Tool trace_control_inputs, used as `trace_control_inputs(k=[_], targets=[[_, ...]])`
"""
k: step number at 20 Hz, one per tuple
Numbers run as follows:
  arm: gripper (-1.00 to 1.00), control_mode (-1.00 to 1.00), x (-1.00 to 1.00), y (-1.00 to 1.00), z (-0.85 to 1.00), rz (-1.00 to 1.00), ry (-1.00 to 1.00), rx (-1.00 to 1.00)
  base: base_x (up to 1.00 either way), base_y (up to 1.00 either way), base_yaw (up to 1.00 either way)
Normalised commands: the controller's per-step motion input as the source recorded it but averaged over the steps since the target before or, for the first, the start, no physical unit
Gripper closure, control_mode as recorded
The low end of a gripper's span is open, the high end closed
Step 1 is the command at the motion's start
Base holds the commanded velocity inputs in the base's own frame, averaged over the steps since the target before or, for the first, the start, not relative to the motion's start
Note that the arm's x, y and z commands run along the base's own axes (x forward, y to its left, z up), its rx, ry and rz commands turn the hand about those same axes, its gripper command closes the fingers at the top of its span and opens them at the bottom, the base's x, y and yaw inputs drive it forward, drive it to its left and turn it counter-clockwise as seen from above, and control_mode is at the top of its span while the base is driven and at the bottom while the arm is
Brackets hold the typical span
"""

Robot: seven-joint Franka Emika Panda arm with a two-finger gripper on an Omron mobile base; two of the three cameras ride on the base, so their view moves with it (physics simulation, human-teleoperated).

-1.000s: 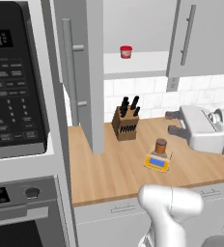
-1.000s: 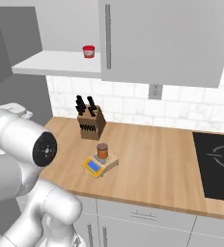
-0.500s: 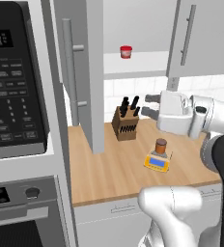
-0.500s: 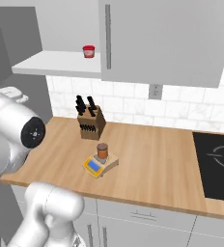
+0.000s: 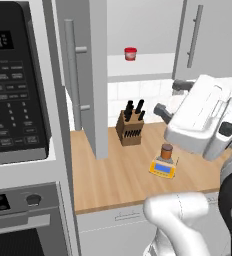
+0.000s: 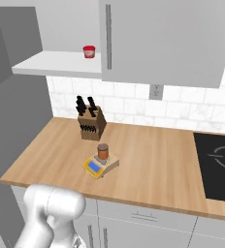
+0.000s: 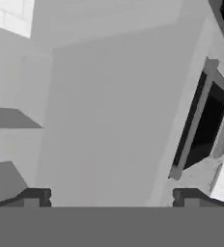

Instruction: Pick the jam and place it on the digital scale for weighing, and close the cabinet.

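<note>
The jam (image 6: 103, 151) is already set on the digital scale (image 6: 100, 165) on the surface (image 6: 153, 164). The cabinet (image 5: 85, 75) door is left to be shut. The pincer (image 7: 111, 197) is spread wide, grasping nothing.

The long countertop (image 6: 148, 164) looks like pale matt wood with a faint grain. On it, the small yellow digital scale (image 6: 101, 165) looks like smooth plastic, and the little brown jam jar (image 6: 103, 151) on top looks glassy under a dark lid. Beside the scale, the angled knife block (image 6: 92, 125) looks wooden. The grey wall cabinet (image 5: 90, 75) has flat matt doors and silvery metallic bar handles. Behind the countertop, the white wall tiles (image 6: 182, 111) look smooth.
</note>
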Motion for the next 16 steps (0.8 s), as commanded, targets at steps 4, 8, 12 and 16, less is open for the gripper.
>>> trace_control_inputs(k=[4, 8, 12, 16], targets=[[-1.00, -1.00, -0.31, 0.89, -0.35, -0.61, -0.61, 0.00, 0.00, 0.00, 0.00], [-1.00, -1.00, -0.37, 0.62, -0.15, -0.60, -0.64, 0.00, 0.00, 0.00, 0.00], [-1.00, -1.00, -0.45, 0.94, -0.24, -0.57, -0.61, 0.00, 0.00, 0.00, 0.00], [-1.00, -1.00, -0.42, 0.99, -0.20, -0.54, -0.58, 0.00, 0.00, 0.00, 0.00]])
